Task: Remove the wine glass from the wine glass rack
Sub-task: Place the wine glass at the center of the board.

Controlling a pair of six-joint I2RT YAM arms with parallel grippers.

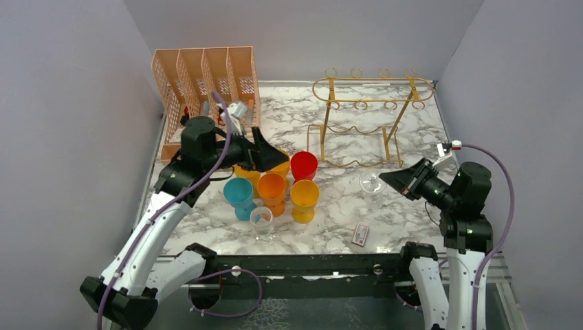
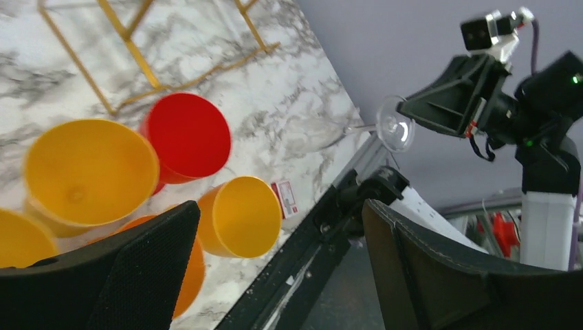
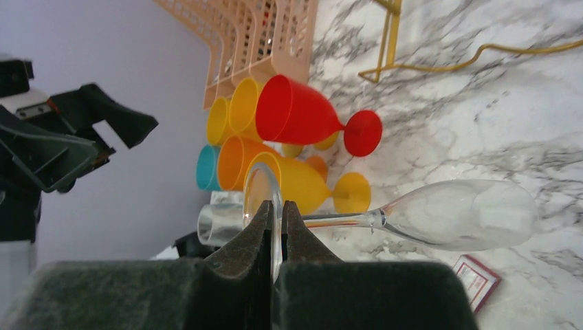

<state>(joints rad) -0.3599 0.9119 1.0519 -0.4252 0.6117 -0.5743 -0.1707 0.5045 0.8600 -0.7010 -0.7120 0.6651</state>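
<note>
The right gripper [image 3: 275, 206] is clamped on the thin foot of the wine glass [image 3: 459, 214], its jaws pressed almost together with only the clear disc between them. In the right wrist view the glass lies sideways. Its stem runs right from the fingers to the bowl at centre right, over the marble table [image 3: 522, 103]. Whether the bowl touches the marble cannot be told. In the top view the glass sits right of centre, below the rack [image 1: 375, 101] and apart from it. The rack stands in the upper right of that view, and a peach organiser [image 1: 206, 82] stands in the upper left.

The left gripper [image 1: 273, 152] hovers left of centre over a cluster of cups, its jaws wide apart and holding nothing. The left wrist view shows the red cup [image 2: 187, 137] and three yellow cups [image 2: 89, 168] beneath it. The top view adds an orange cup [image 1: 272, 187], a blue cup [image 1: 238, 192] and a clear tumbler [image 1: 262, 220] at the cluster's lower edge. A small card [image 1: 360, 235] lies near the table's lower edge, below the glass.
</note>
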